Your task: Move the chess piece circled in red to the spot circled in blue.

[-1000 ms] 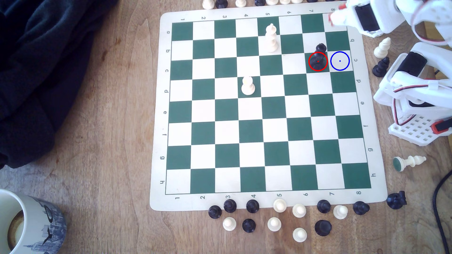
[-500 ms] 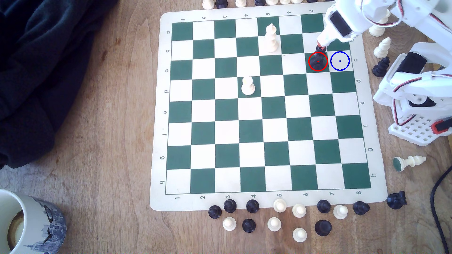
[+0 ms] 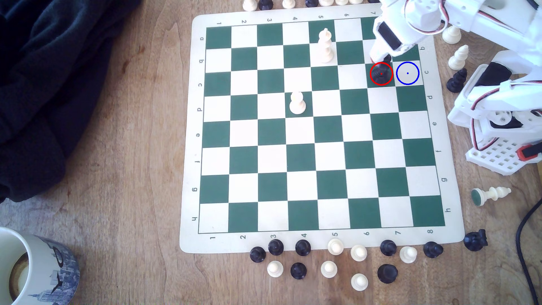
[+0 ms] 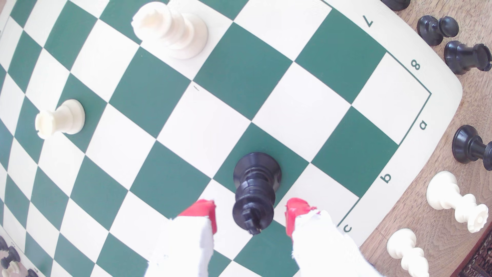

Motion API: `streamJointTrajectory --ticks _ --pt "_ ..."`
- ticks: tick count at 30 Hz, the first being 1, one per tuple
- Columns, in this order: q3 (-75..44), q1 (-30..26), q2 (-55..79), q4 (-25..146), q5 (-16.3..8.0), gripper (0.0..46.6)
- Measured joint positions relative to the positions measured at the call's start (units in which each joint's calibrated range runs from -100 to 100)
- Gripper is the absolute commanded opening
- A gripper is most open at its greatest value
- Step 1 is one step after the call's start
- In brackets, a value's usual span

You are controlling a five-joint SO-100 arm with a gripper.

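The step in hand is the reach for the grasp: nothing has been lifted yet. The tall glossy black chess piece with a wide round base and knobbed crown [image 3: 381,73] stands upright on the green square marked by the red ring, near the exterior view's right edge of the green-and-cream roll-up chessboard [image 3: 319,243] lying on the wooden bench [image 3: 132,176]. The white arm's gripper [image 4: 251,213] has its tip at the piece's head.

In the wrist view the 2 red-tipped white fingers [image 4: 205,213] are spread wide, 1 on each side of the crown, with clear board visible between each red tip and the piece. They touch nothing and hold nothing.

As I judge it, the next move calls for a little more descent so the tips sit around the slim body below the crown, then a close, a straight lift, and a short carry toward the exterior view's right to the cream square ringed in blue with a centre dot [image 3: 407,73], which adjoins the piece's square and is free. The tall narrow shape may tip if 1 tip strikes first.
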Motion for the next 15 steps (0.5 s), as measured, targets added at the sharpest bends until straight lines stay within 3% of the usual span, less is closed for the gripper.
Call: streamJointTrajectory --ticks 11,15 --pt "2.62 -0.81 2.68 -2.55 0.00 13.4" --pt "2.62 -0.88 2.93 -3.51 0.00 10.8"
